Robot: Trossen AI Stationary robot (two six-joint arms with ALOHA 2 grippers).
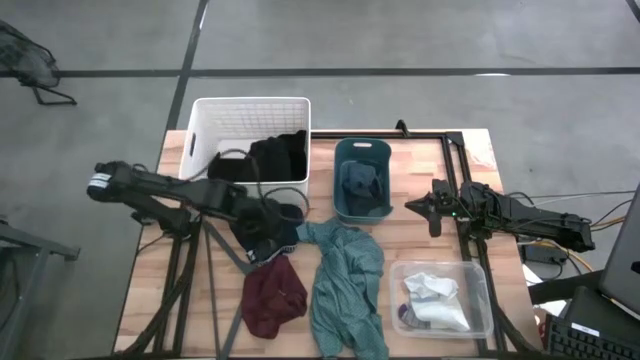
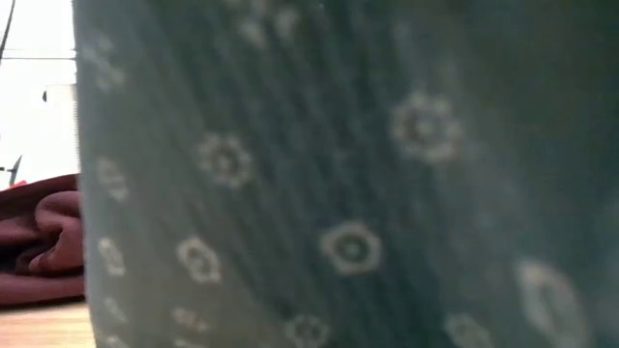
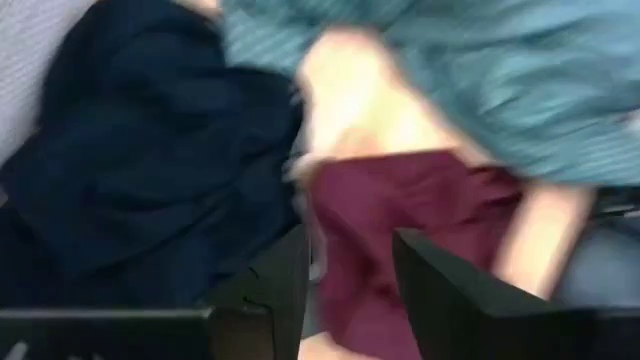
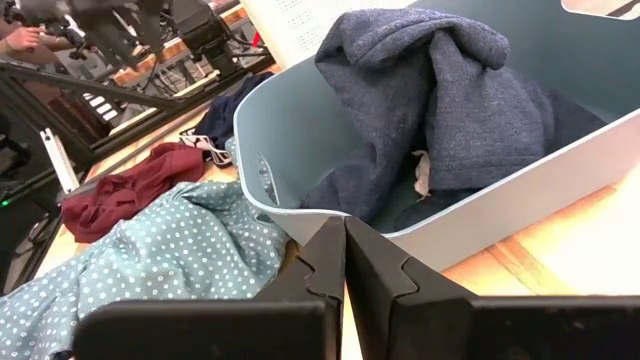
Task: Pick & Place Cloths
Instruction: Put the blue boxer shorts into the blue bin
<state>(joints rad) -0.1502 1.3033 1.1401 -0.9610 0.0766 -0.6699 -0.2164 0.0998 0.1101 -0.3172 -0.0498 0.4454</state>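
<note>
1. Three bins on the desk point(image 1: 150, 300): white bin point(image 1: 250, 110) holding a black cloth point(image 1: 275, 155), teal bin point(image 1: 362, 150) holding a grey-blue cloth point(image 1: 362, 185), clear bin point(image 1: 480, 300) holding small white and grey cloths point(image 1: 432, 300).
2. Loose on the desk: teal dotted cloth point(image 1: 345, 290) in the middle, just in front of the teal bin; maroon cloth point(image 1: 272, 298) beside it on the left; navy cloth point(image 1: 285, 225) near the white bin's front corner.
3. Left gripper point(image 3: 350, 290) is down over the navy/maroon area, fingers apart with maroon fabric showing between them. View is smeared, so no firm grip can be confirmed; I read it as released.
4. Right gripper point(image 4: 345, 265) is held above the desk at the teal bin's right side, fingers pressed together, holding nothing.
5. Low view is blocked by teal dotted fabric; a bit of maroon shows at its edge.
6. Step, as judged: left arm going for a loose cloth, likely the navy one; three cloths not yet binned.
7. Next move calls for closing on a bunched fold, not a flat layer, lifting clear of the neighbouring maroon and teal cloths, then carrying to a bin.
</note>
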